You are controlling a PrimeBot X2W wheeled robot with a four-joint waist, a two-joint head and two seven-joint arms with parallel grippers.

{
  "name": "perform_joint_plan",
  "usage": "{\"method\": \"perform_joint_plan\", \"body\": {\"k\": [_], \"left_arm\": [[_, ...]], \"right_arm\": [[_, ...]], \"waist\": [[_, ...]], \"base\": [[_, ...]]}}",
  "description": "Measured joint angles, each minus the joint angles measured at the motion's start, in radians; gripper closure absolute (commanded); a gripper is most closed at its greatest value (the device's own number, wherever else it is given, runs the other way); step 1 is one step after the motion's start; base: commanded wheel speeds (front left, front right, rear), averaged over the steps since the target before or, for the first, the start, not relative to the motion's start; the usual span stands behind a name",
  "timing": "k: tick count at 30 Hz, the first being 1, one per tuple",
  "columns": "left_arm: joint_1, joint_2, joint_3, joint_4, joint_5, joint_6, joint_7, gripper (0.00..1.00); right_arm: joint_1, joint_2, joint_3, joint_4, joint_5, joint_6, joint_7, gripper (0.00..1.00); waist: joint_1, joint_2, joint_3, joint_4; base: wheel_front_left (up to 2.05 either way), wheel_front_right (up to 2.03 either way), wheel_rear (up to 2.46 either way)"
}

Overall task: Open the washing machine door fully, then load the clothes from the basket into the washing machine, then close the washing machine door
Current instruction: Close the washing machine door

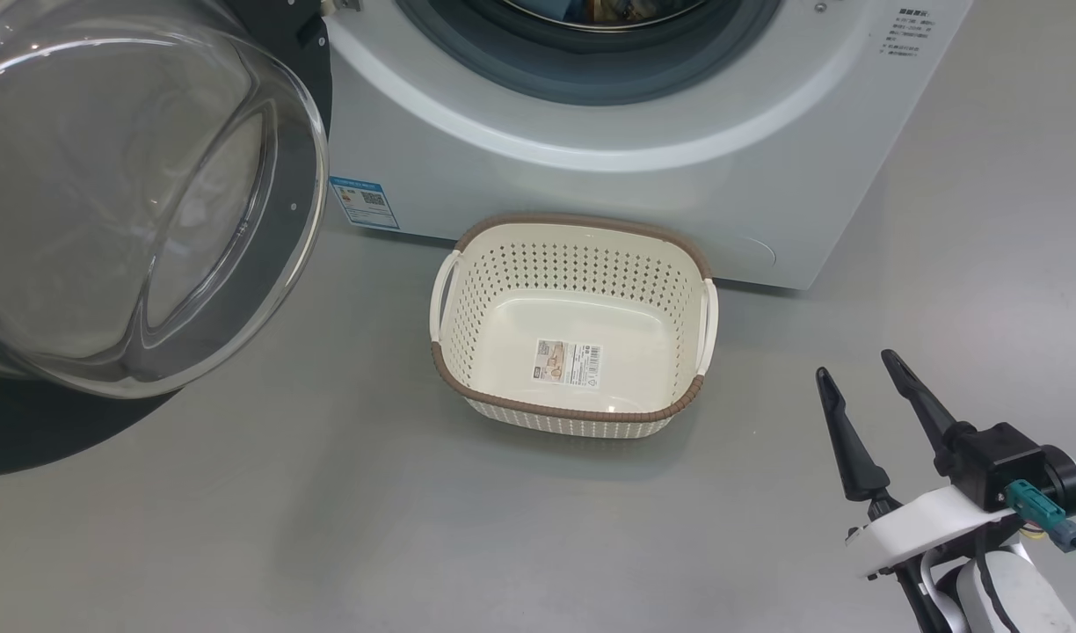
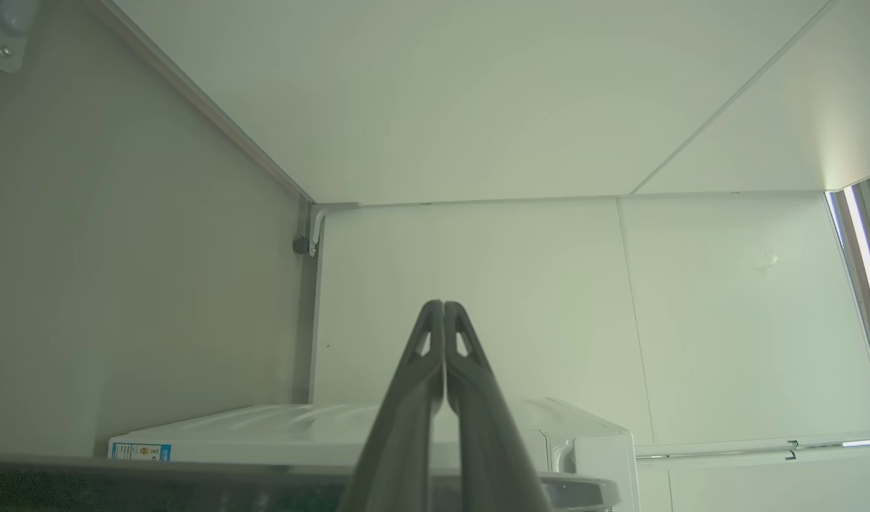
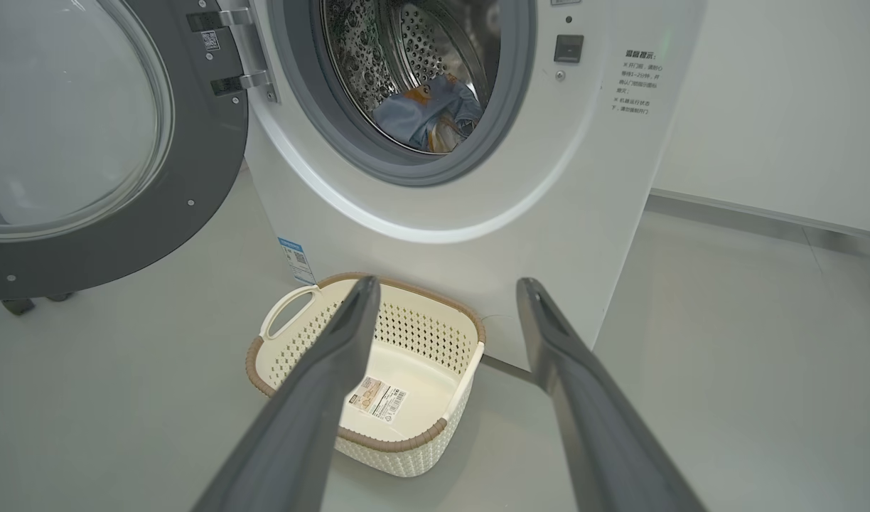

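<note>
The clothes (image 3: 424, 117) lie inside the washer (image 3: 478, 206), the basket (image 1: 582, 220) before it bare, the door (image 3: 193, 213) standing wide and yet to be shut, right gripper (image 1: 856, 365) spread empty, left gripper (image 2: 443, 306) closed on nothing.

Clothes (image 3: 417, 114) in washing machine (image 3: 549, 213); door (image 3: 193, 213) open

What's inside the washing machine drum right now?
Light-blue clothes with an orange-brown print lie bunched at the bottom of the perforated steel drum. The drum's lower front part is hidden behind the grey gasket, so anything lying there can't be seen.
</note>
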Motion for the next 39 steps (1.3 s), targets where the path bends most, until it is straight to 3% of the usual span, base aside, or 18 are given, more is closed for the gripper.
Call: {"method": "perform_joint_plan", "body": {"k": [16, 23, 39], "left_arm": [[0.003, 0.015, -0.091, 0.050, 0.011, -0.016, 0.139, 1.00], [0.013, 0.025, -0.122, 0.060, -0.006, -0.020, 0.247, 1.00], [0.026, -0.008, -0.187, -0.008, -0.068, -0.062, 0.466, 1.00]], "right_arm": [[0.000, -0.005, -0.003, 0.002, 0.000, 0.000, 0.000, 0.00], [0.000, -0.019, 0.001, 0.004, 0.000, 0.000, 0.000, 0.00], [0.001, -0.015, -0.032, 0.005, 0.001, 0.000, 0.000, 0.00]], "waist": [[0.0000, 0.0000, 0.000, -0.001], [0.0000, 0.0000, -0.008, 0.005], [0.0000, 0.0000, -0.019, 0.039]], "base": [[0.00, 0.00, 0.00], [0.00, 0.00, 0.00], [0.00, 0.00, 0.00]]}}
